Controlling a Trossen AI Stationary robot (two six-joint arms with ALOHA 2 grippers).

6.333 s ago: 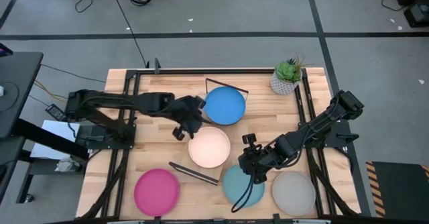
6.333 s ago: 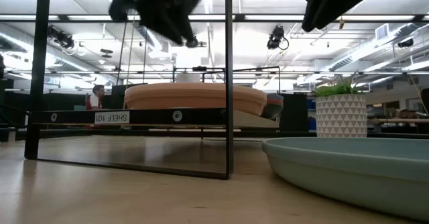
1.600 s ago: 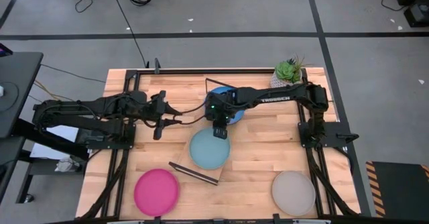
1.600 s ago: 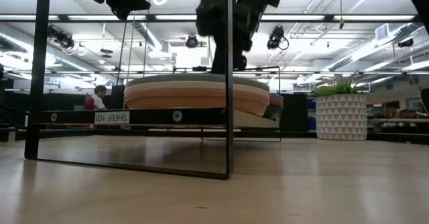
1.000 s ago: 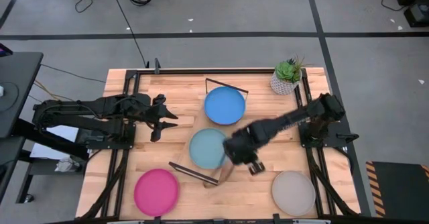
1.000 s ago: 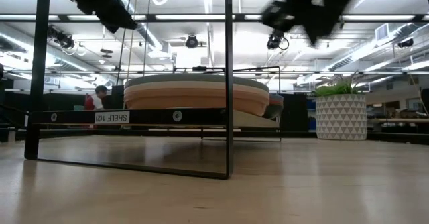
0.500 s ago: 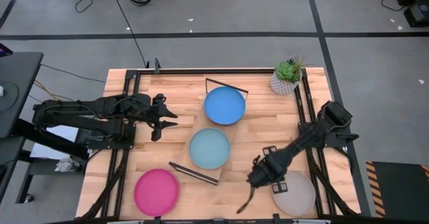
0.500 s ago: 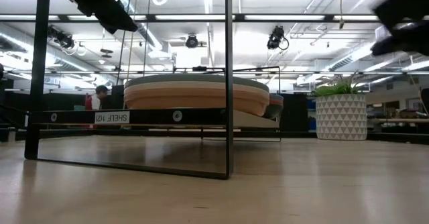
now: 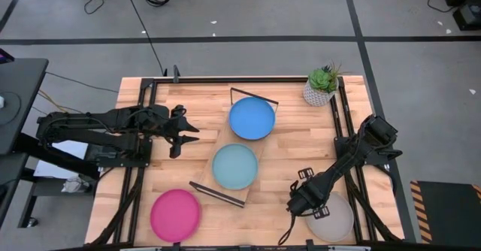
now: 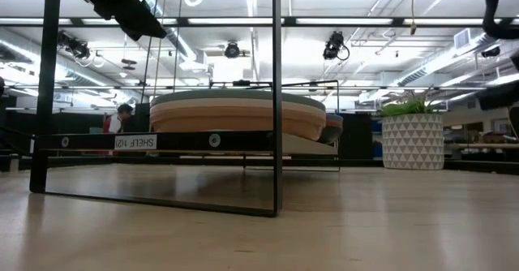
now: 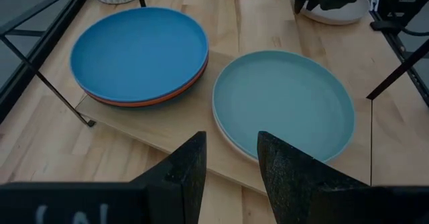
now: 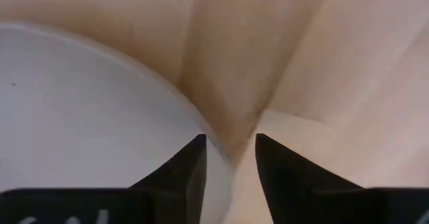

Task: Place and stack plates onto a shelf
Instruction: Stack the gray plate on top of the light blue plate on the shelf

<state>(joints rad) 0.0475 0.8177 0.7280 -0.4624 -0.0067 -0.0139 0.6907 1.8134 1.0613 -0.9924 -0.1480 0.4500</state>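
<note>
The shelf (image 9: pixel 213 185) lies aslant in the middle of the table. A blue plate (image 9: pixel 252 119) tops a stack on its far end; a light blue plate (image 9: pixel 234 166) tops another on its near end. A pink plate (image 9: pixel 176 215) and a grey plate (image 9: pixel 336 221) lie flat on the table near its front edge. My right gripper (image 9: pixel 299 204) points down at the grey plate's left rim (image 12: pixel 201 127), open, one finger over the plate and one outside it. My left gripper (image 9: pixel 188 134) hovers open, left of the shelf.
A potted plant (image 9: pixel 322 86) stands at the table's far right corner. Black wire frames (image 9: pixel 254 95) rise at both short ends of the shelf. Bare wood lies between the pink and grey plates.
My right gripper has swung from beside the light blue plate toward the table's near right corner, sinking and tipping to point down at the grey plate's left rim. The light blue plate has moved from the table onto the stack on the shelf's near end; the other plates have stayed in place.
</note>
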